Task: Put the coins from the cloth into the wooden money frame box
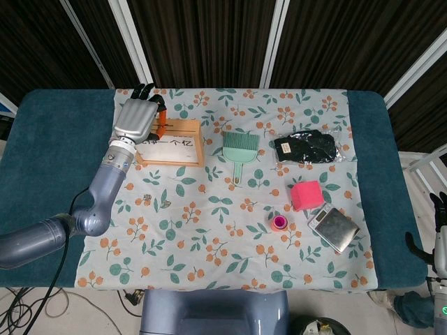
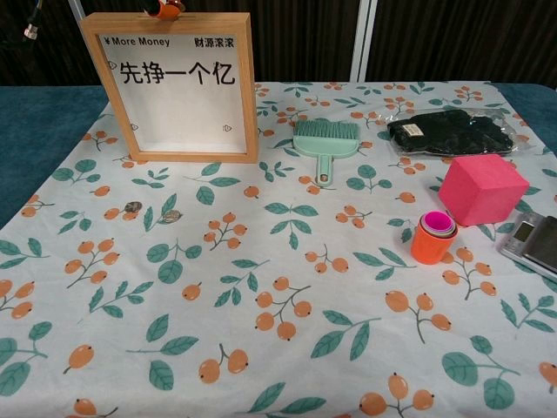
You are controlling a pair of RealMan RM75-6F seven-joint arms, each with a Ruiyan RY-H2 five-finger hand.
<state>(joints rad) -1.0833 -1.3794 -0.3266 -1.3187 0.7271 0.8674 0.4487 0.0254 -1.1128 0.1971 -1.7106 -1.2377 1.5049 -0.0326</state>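
Floral cloth: wooden money frame box reads "More Money".

Counted on the floral-print cloth: one upright wooden money frame box with a white printed front, two small round metal coins lying near each other on the cloth, one mint-green plastic hand brush, and one black bundle in clear plastic wrap. Also one pink foam cube, one silver pocket scale, and one orange stack of nested cups, though how many cups sit inside it is hard to tell.
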